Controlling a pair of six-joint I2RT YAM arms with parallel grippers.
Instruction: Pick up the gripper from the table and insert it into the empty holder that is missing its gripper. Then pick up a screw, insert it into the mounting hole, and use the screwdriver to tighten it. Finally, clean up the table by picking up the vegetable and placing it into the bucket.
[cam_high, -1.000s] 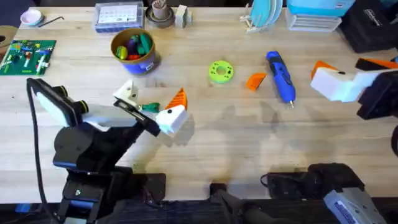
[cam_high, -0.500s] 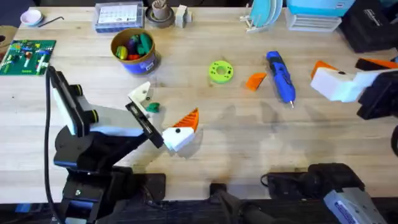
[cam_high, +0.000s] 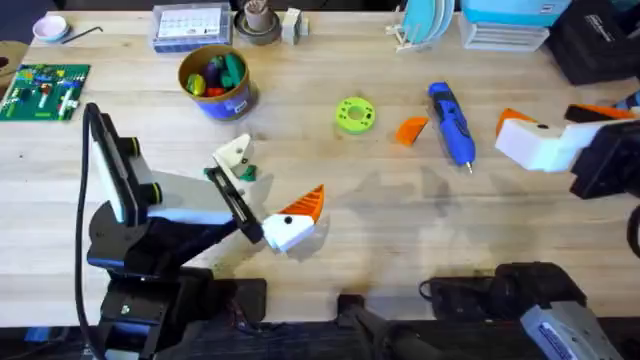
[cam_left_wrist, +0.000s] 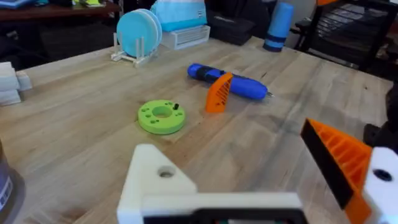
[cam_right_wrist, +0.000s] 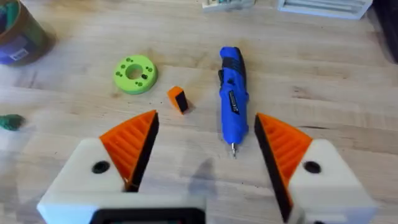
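Two grippers, both spread wide and holding nothing. Left gripper (cam_high: 262, 195) low over the table's near left, one mount bearing an orange ribbed pad, the other mount the empty holder (cam_high: 235, 155), bare white with a visible screw hole. Right gripper (cam_right_wrist: 205, 146) hovering at the far right, both orange pads in place. Just beside the empty holder, on the wood, the vegetable (cam_high: 246, 173), small and dark green. Farther out toward the table's middle, a lime-green disc (cam_high: 354, 114) with a hole, then the gripper (cam_high: 411, 129), a loose orange wedge lying just beside the screwdriver (cam_high: 451, 122), whether touching or not cannot be told. Blue screwdriver flat on the table, metal tip pointing toward the near edge. Up at the far left, the bucket (cam_high: 238, 103), blue with a yellowish rim, holding colourful toy foods in red, orange, yellow and green. Along the back edge, a rack of pale blue plates (cam_high: 425, 22).
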